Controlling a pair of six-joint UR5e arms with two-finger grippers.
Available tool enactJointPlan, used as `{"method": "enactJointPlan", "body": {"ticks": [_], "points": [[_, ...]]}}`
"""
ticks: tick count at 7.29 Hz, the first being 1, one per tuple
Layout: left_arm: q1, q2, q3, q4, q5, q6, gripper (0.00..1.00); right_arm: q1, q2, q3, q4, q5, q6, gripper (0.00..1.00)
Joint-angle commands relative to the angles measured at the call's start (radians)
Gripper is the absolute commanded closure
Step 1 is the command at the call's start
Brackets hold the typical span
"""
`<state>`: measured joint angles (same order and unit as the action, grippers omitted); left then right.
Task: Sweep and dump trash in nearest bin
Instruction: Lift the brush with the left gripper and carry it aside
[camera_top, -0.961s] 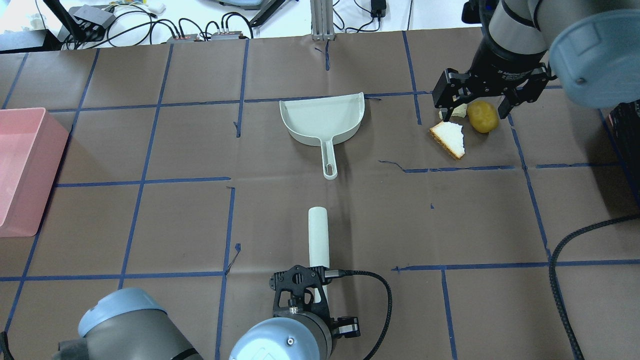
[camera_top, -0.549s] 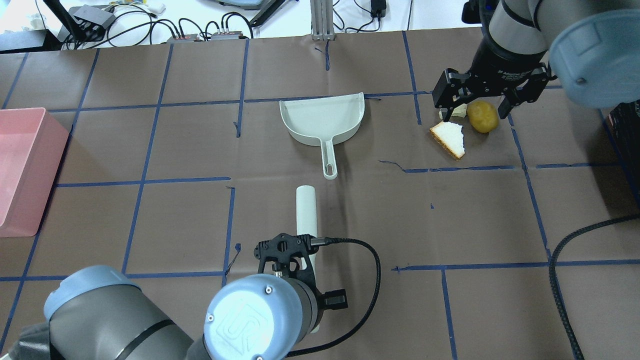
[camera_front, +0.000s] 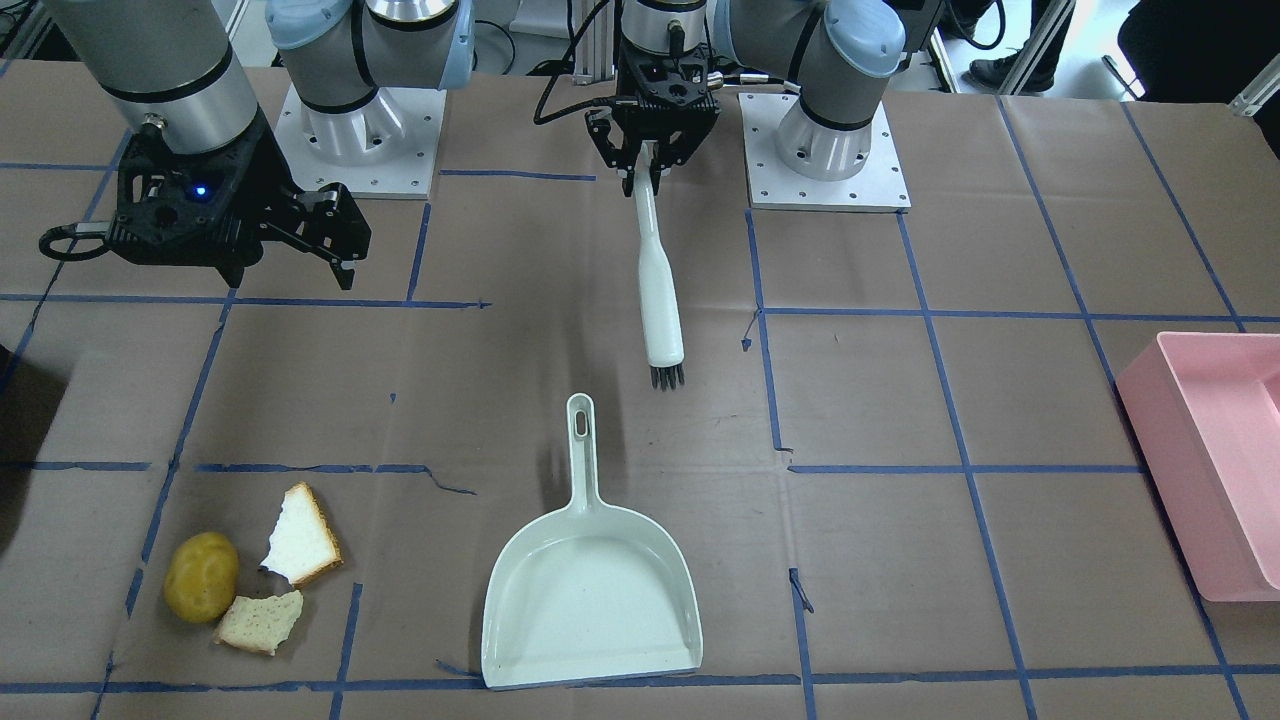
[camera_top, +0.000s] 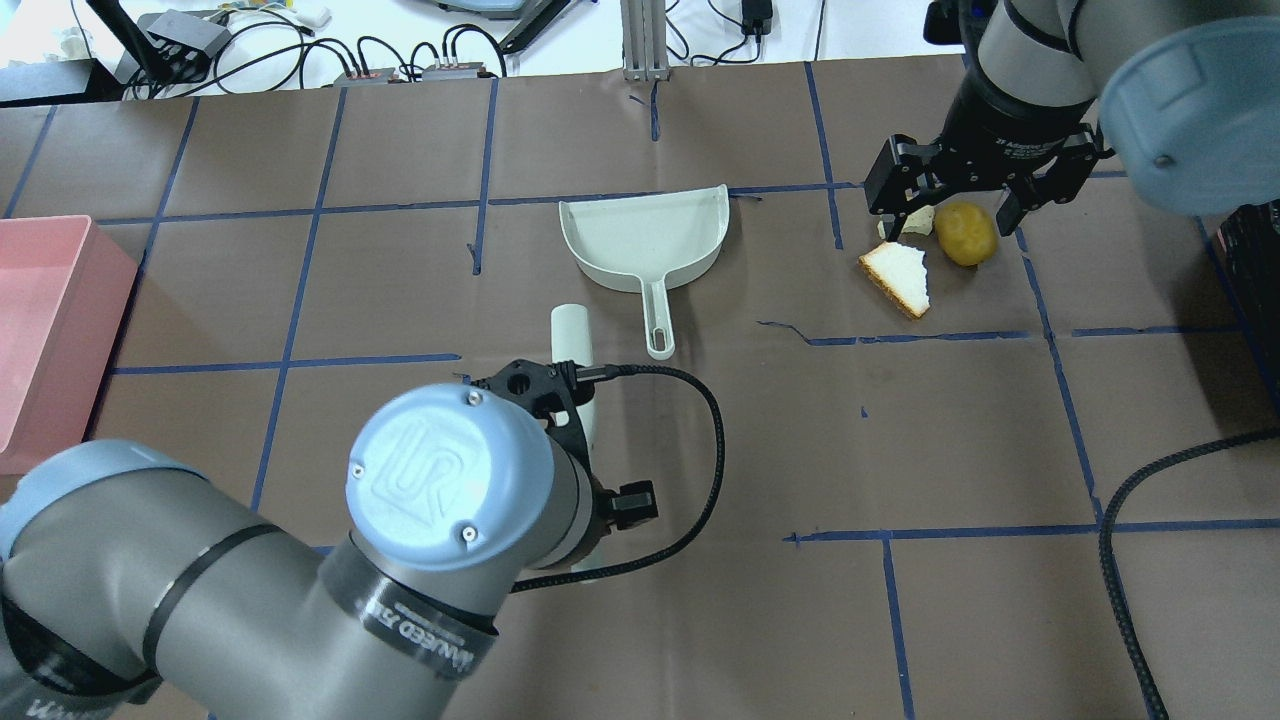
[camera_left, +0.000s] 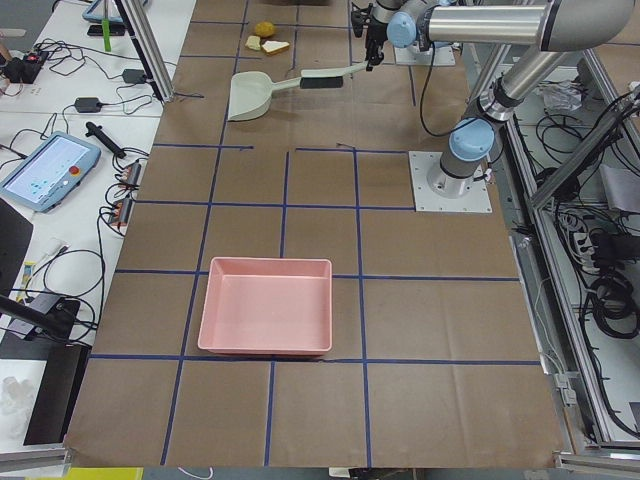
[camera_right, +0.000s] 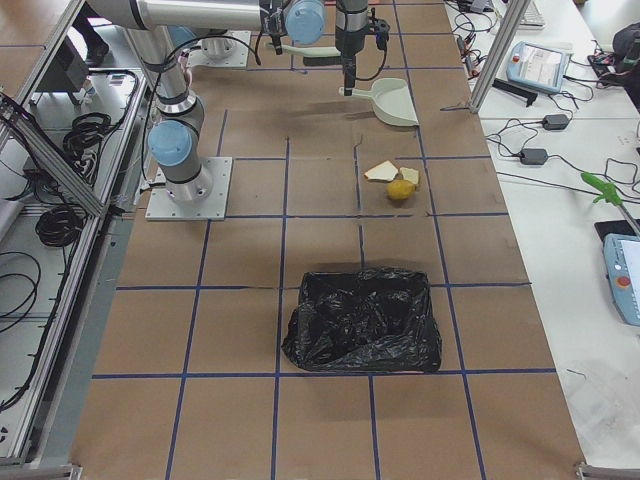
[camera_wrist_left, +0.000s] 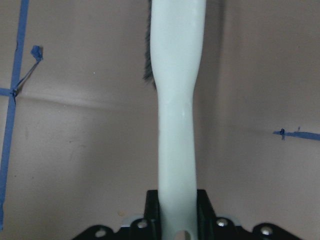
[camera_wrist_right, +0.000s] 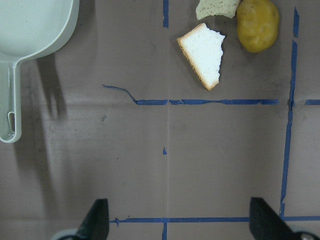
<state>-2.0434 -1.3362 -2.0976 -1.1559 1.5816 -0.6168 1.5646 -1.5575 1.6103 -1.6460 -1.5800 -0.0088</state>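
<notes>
The trash lies at the table's far right: a yellow-brown potato (camera_top: 966, 233) and two bread pieces (camera_top: 900, 278) (camera_top: 918, 222), close together; they also show in the front view, potato (camera_front: 200, 575), bread (camera_front: 300, 548) (camera_front: 260, 620). My right gripper (camera_top: 950, 228) hangs open and empty short of them; its fingers (camera_wrist_right: 100, 220) frame bare table. My left gripper (camera_front: 647, 175) is shut on the end of a white brush (camera_front: 660, 290), bristles down, held above the table just short of the handle of the pale green dustpan (camera_front: 590, 590).
A pink bin (camera_top: 40, 340) stands at the table's left edge. A bin lined with a black bag (camera_right: 362, 318) stands at the right end, beyond the trash. Blue tape lines grid the brown table cover. A black cable (camera_top: 1130, 500) runs at the right.
My left arm has carried the brush forward and to the left, up beside the dustpan handle. The right gripper and the trash have not moved.
</notes>
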Motion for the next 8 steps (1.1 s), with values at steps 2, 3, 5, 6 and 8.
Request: {"method": "enactJointPlan", "body": {"ticks": [2, 3, 5, 6, 8], "points": [[0.224, 0.003, 0.040, -0.067, 0.000, 0.330, 0.92, 0.002, 0.003, -0.003, -0.001, -0.002, 0.009, 0.00], [0.259, 0.011, 0.044, -0.067, 0.008, 0.397, 0.92, 0.005, 0.011, -0.004, -0.012, 0.000, 0.010, 0.00], [0.316, -0.007, 0.060, -0.068, 0.012, 0.448, 0.92, 0.021, 0.033, -0.006, -0.034, 0.002, 0.012, 0.00], [0.381, -0.015, 0.074, -0.099, 0.006, 0.483, 0.92, 0.041, 0.049, -0.024, -0.047, 0.003, 0.013, 0.00], [0.516, -0.024, 0.103, -0.190, 0.003, 0.670, 0.95, 0.099, 0.123, -0.102, -0.048, 0.003, 0.023, 0.00]]}}
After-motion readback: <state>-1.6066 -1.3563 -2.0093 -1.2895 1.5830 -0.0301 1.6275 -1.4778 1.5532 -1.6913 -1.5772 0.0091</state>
